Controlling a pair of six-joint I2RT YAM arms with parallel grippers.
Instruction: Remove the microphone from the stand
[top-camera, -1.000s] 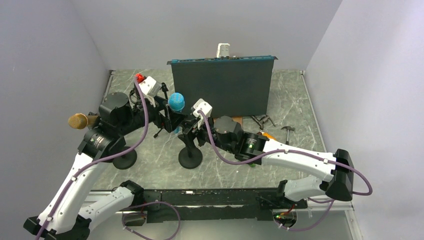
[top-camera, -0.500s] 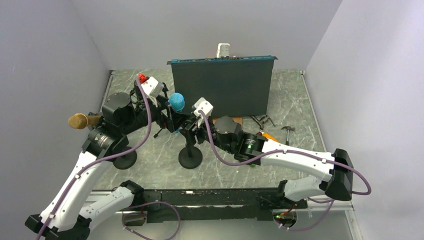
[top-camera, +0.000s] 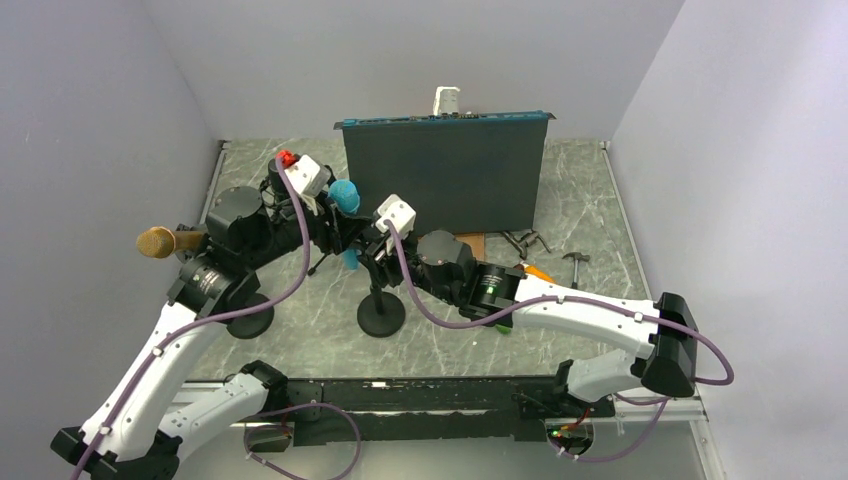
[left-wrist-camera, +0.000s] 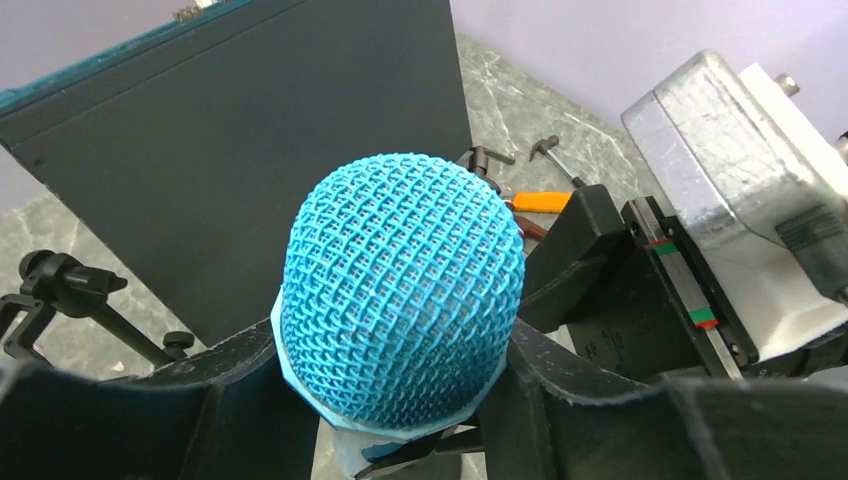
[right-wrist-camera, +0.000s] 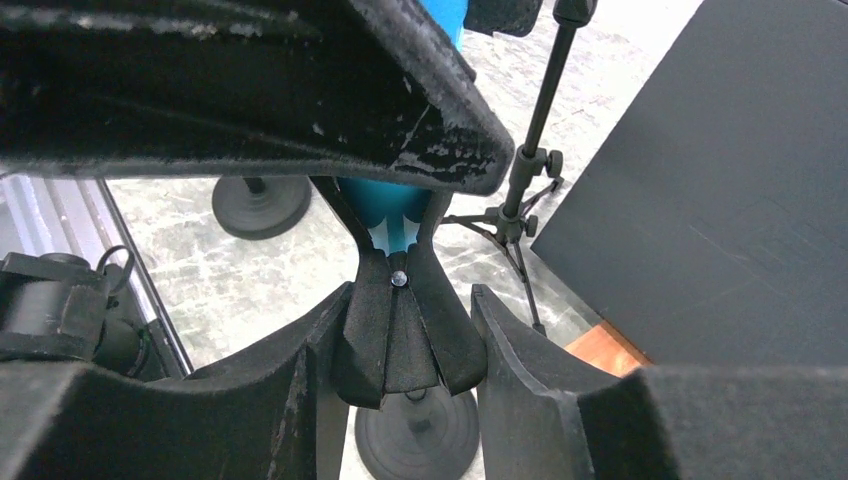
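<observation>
The blue microphone rests tilted in the clip of its black stand. In the left wrist view its blue mesh head fills the middle, and my left gripper is shut on the collar just below the head, one finger on each side. My right gripper reaches in from the right and is shut on the stand's black clip. The microphone's blue handle shows above that clip, and the stand's round base lies below. From above, the left gripper and right gripper meet at the stand's top.
A dark upright board stands close behind the stand. A gold microphone sits on a second stand at the left. A small tripod stands nearby. Clamps and a hammer lie at the right.
Both grippers have closed, the left on the microphone and the right on the clip. The microphone head has shifted slightly left and back.
</observation>
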